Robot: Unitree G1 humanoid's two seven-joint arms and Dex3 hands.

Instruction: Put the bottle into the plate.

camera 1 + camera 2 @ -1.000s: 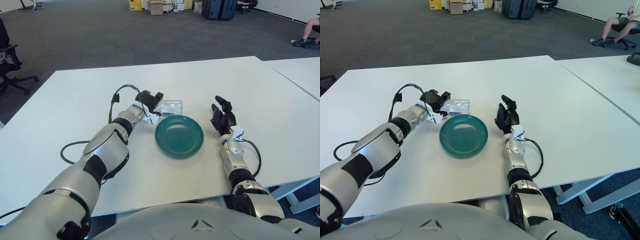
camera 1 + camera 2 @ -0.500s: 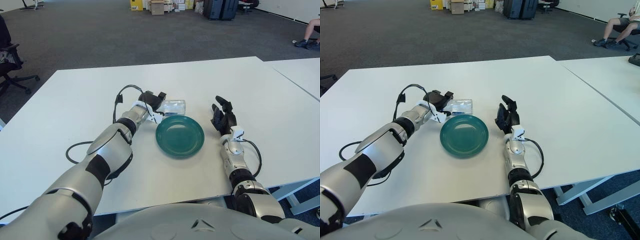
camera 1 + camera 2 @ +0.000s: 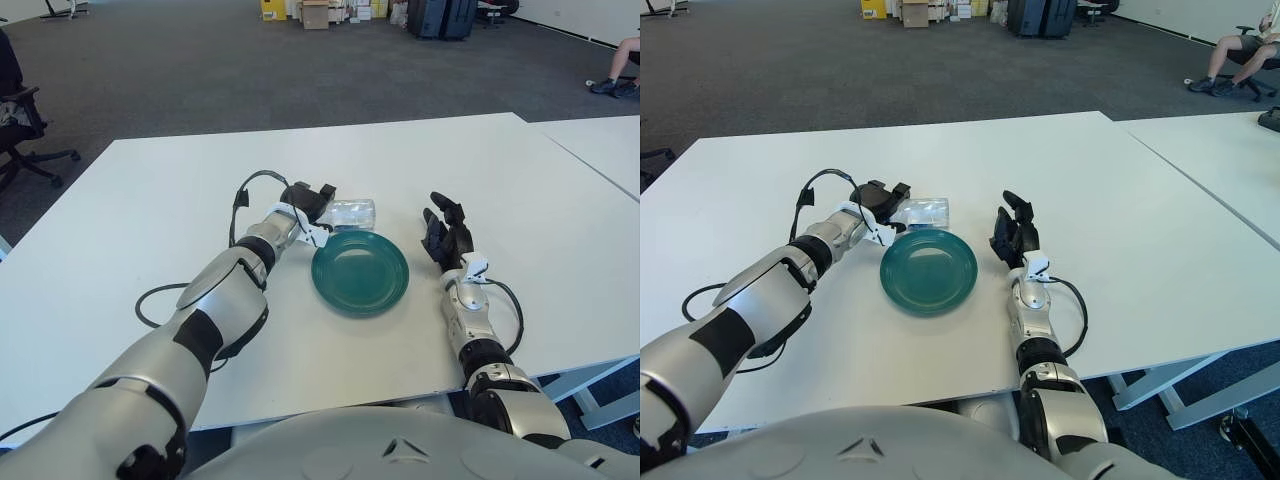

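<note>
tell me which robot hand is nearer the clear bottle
Left. The left robot hand is right at the clear bottle, at its left end behind the green plate. The right robot hand sits beyond the plate's right side.

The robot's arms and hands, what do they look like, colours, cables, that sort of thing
Both arms are glossy silver-grey shells with black bands at the joints. The left hand and right hand are black, each behind a small white wrist block. A black cable loops above the left wrist, another lies on the table by that arm, and a third curves beside the right forearm.
</note>
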